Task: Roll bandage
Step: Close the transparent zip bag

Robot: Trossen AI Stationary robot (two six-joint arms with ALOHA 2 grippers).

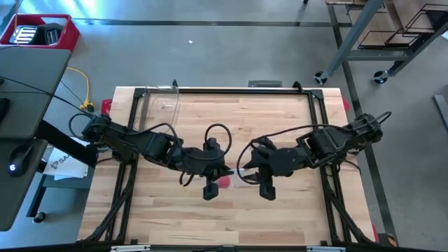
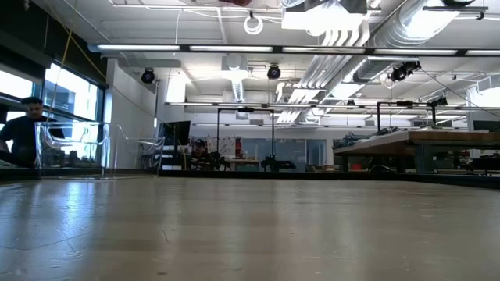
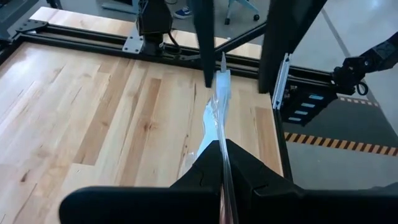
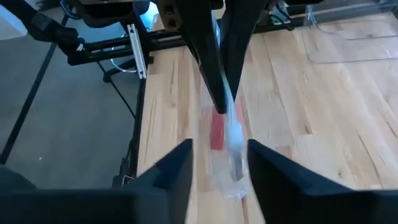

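Your left gripper [image 3: 225, 186] has its fingers clamped on the clear plastic bag [image 3: 214, 118], held above mid-surface [image 1: 210, 224]. Your right gripper [image 4: 217, 155] faces it, fingers apart. The red bandage [image 4: 217, 129] sits inside that bag, between both grippers.

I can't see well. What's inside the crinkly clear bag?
Inside the clear plastic bag pinched by the left hand sits the red bandage. The bag's blur hides whether it's rolled.

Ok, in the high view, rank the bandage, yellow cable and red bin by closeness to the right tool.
From the right tool:
1. Bandage, just beside it, mid-table.
2. Yellow cable, off the table's left edge.
3. Red bin, picture's top-left corner.
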